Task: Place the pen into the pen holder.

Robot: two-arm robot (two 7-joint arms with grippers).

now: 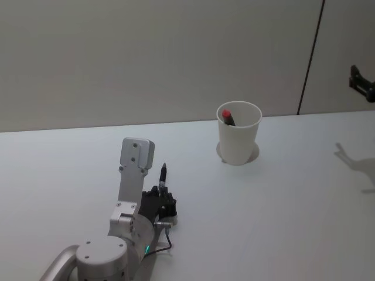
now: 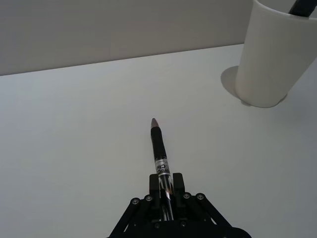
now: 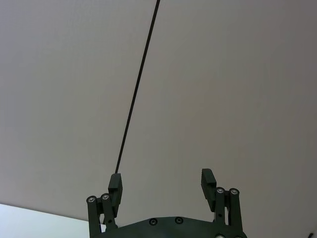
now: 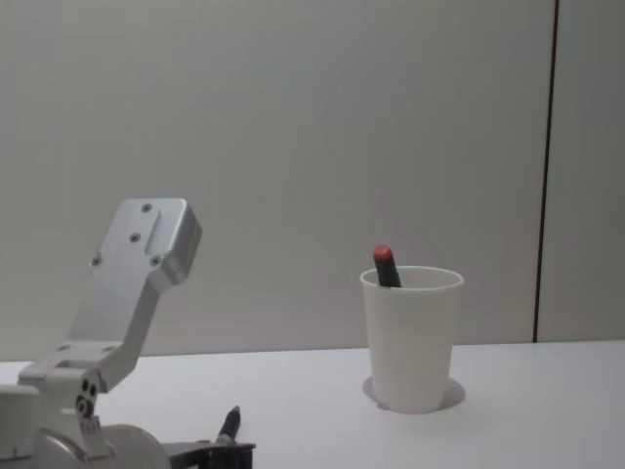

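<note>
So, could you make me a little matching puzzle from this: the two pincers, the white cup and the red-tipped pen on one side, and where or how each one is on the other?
Things:
1. left pincer
2. right pincer
3. white cup
4. red-tipped pen

States:
A. leaning inside the cup, its tip above the rim
B. open, holding nothing, raised at the far right
C. shut on the black pen, low by the table
D. standing upright on the table

Pairs: 1-C, 2-B, 3-D, 4-A
</note>
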